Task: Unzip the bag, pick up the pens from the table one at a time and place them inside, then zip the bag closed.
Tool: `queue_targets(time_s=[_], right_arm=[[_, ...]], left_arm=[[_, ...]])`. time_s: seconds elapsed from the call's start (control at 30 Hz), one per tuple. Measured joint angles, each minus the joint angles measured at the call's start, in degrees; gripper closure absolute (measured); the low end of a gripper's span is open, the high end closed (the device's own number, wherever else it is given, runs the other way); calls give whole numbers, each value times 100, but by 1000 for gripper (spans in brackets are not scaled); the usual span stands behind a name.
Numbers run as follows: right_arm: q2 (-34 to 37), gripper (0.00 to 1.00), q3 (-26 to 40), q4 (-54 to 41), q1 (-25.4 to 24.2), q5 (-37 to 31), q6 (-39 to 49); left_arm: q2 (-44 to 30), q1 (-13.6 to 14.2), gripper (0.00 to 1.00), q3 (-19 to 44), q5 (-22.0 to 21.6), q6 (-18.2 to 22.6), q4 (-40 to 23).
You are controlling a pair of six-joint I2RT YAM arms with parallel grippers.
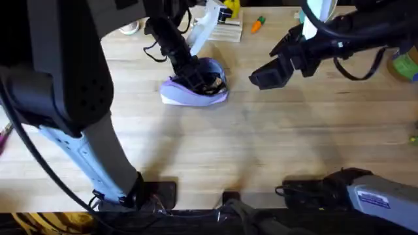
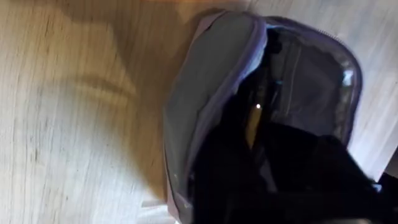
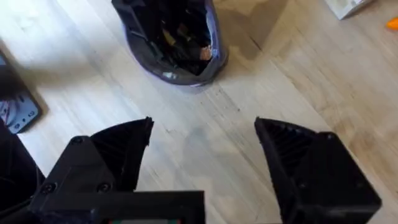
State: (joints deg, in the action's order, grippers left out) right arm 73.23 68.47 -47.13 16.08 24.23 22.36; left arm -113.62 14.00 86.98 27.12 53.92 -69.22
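The lavender bag [image 1: 189,93] lies on the table [image 1: 215,150] left of centre, its zipper open and its mouth gaping. My left gripper [image 1: 198,74] reaches down into the opening. In the left wrist view a yellowish-tan pen [image 2: 254,121] lies inside the bag [image 2: 205,93], its lower end lost against the dark gripper; I cannot tell whether it is held. My right gripper [image 1: 264,77] hovers open and empty to the right of the bag. The right wrist view shows its fingers [image 3: 311,168] spread wide over bare wood, with the bag [image 3: 186,74] beyond them.
A white slatted rack [image 1: 219,26] and a small orange carrot toy [image 1: 258,24] sit at the back of the table. A green object [image 1: 406,65] is at the right edge. Bare wood stretches in front of the bag toward the arm bases.
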Motion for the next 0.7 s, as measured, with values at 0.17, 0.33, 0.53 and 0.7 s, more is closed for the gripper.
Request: queue_targets(time_s=[0.17,0.33,0.53,0.7], right_arm=[[0,7,0,-2,0,-39,3],[0,7,0,0,0,-48,6],[0,7,0,-2,0,-51,8],[0,7,0,0,0,-68,21]], left_arm=[[2,6,156,0,-5,10,-40],[44,31,9,0,28,-9,-82],[44,33,9,0,52,-34,-75],[44,-64,6,35,266,140,-355]])
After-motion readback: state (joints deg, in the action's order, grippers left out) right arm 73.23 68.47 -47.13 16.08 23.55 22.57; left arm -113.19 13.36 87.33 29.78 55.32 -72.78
